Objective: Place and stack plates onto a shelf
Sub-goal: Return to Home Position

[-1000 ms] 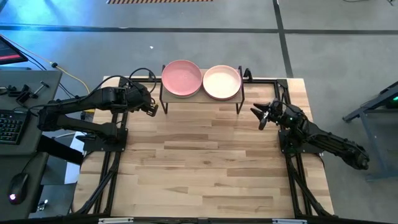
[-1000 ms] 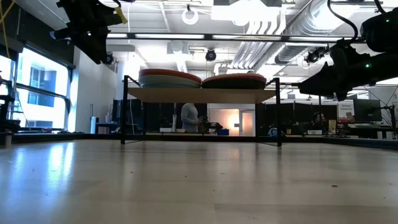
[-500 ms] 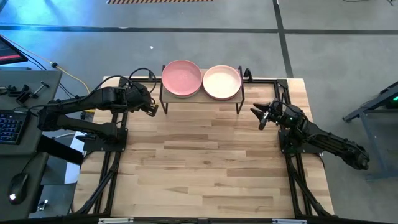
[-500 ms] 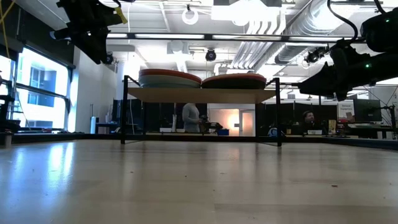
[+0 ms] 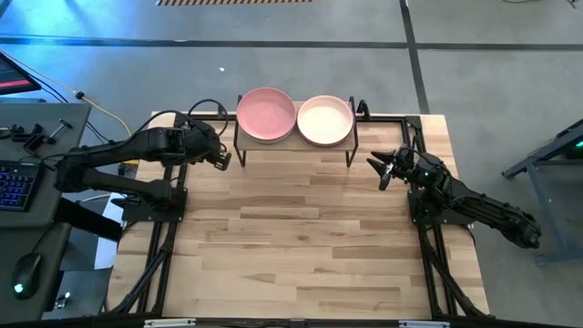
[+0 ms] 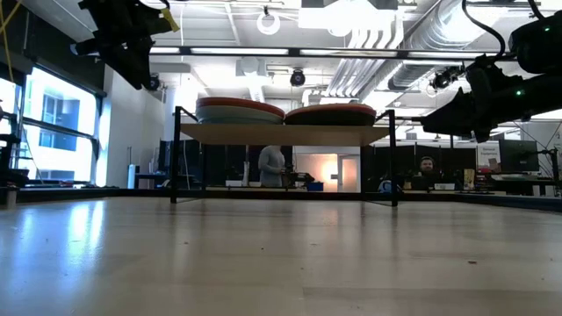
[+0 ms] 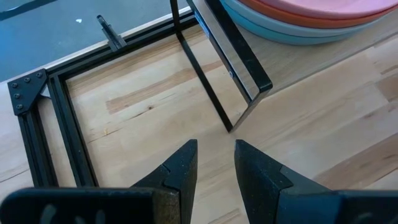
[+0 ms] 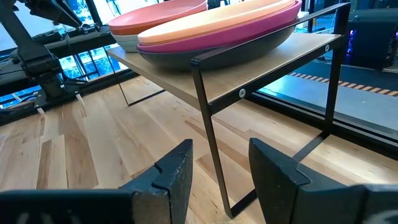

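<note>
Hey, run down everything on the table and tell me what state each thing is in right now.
Pink-topped stack: stacked on the shelf, left arm's side.
Cream-topped stack: stacked on the shelf, right arm's side, dark grey plate at bottom.
Shelf: upright, carrying both stacks.
Left gripper: open, empty, raised beside the shelf.
Right gripper: open, empty, raised beside the shelf.

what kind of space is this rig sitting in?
Most likely a robotics lab in an open industrial workspace. Exposed ducts run overhead, a keyboard and mouse sit on the desk beside the table, and a person sits at a workstation in the room behind.
</note>
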